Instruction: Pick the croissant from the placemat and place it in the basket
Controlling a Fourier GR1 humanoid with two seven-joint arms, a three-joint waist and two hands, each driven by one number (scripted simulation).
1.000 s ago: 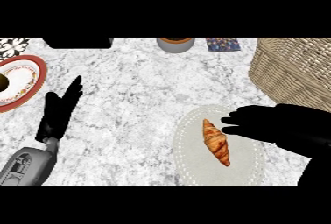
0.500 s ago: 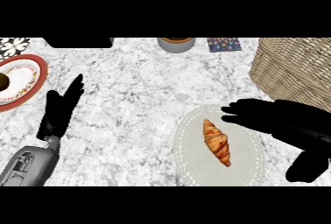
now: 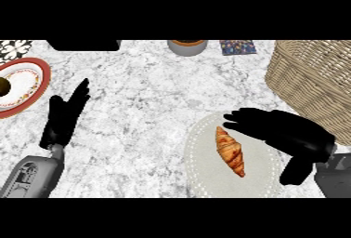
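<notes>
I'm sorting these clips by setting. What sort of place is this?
Most likely a kitchen counter: a marbled white countertop holding a croissant on a pale placemat, a wicker basket and a red-rimmed plate.

Grey forearms [image 3: 31,174] end in black robot hands [image 3: 65,118].

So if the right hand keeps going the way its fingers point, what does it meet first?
Probably the croissant on the placemat: the right hand has its fingers aimed left over the croissant's top end. Its height above the croissant is unclear, so it might pass over.
</notes>
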